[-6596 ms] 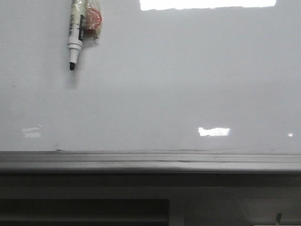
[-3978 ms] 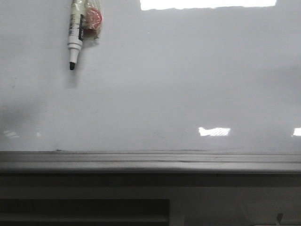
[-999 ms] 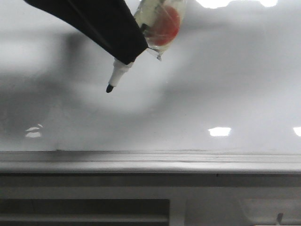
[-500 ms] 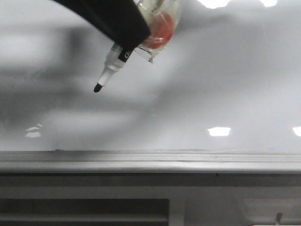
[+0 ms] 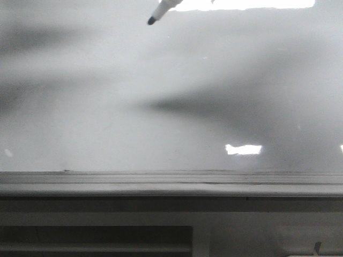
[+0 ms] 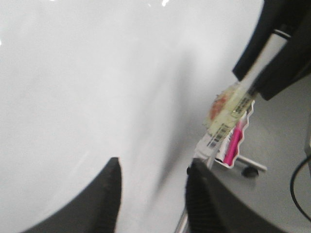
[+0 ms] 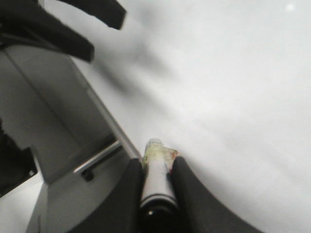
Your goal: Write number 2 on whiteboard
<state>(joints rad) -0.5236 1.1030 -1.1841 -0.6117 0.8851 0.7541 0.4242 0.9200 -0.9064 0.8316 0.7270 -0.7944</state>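
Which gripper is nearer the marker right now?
Right. The right gripper has its fingers clamped on the marker; the left gripper is open beside it, apart from it, above the whiteboard.

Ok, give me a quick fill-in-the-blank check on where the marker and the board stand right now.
1. The marker pen is clamped between the fingers of the ____ gripper.
2. The left gripper is open and holds ____.
3. In the front view the marker's black tip sits near the ____ edge of the picture.
4. The whiteboard so far carries ____ marker line.

Missing words: right; nothing; top; no
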